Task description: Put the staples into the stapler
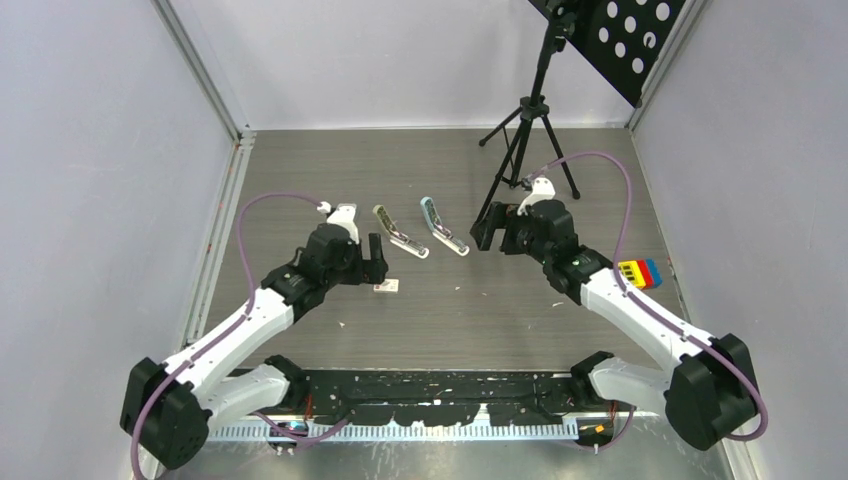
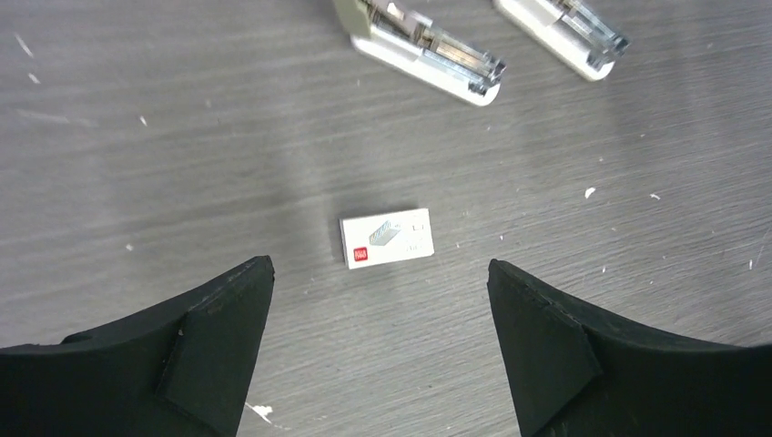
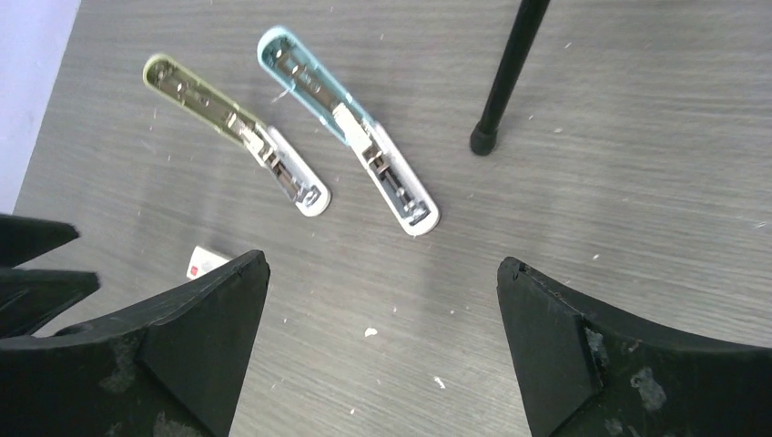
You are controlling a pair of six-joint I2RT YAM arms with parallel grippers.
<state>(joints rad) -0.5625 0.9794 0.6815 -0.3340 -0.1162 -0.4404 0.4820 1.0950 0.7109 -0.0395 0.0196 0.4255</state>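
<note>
Staplers: two, olive stapler, blue stapler, hinged open.
Staple box: one, lying flat.
Grippers: left gripper, right gripper, both jaws spread.

The left arm and right arm have white link shells and black joint housings, with a purple cable looped along each. On the left gripper the jaws are matte black wedges. Those on the right gripper are alike, with pale scuffs.

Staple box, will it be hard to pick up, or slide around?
Probably light: the staple box is small and flat. Lying flat, it likely slides if nudged and offers little edge to pinch. Looks cardboard; squeezing may crush it.
</note>
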